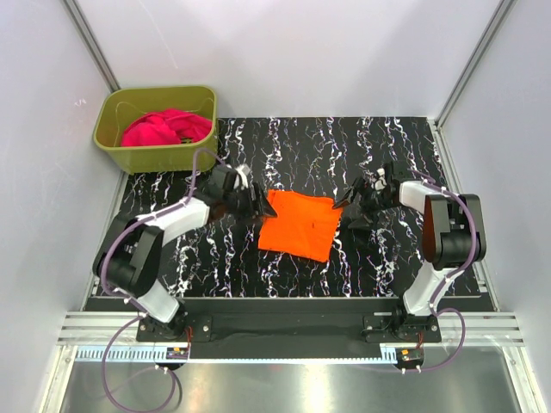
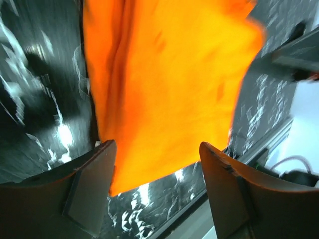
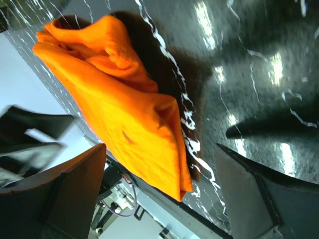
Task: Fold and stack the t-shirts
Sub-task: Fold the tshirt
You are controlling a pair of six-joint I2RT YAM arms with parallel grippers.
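Top external view: the folded orange t-shirt point(image 1: 299, 224) lies mid-frame between the left gripper point(image 1: 256, 205), just off its upper-left corner, and the right gripper point(image 1: 349, 212), off its upper-right. Both have their jaws apart and empty. The magenta t-shirt point(image 1: 164, 129) sits in the green tub point(image 1: 116, 151) at upper left, nearer the left gripper.

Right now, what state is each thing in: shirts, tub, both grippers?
Orange t-shirt: folded, lying on the table, unheld.
Olive-green tub: upright, one shirt inside.
Magenta-pink t-shirt: crumpled inside the tub, unfolded.
Left gripper: open, empty, at the orange shirt's left edge.
Right gripper: open, empty, by its right edge.
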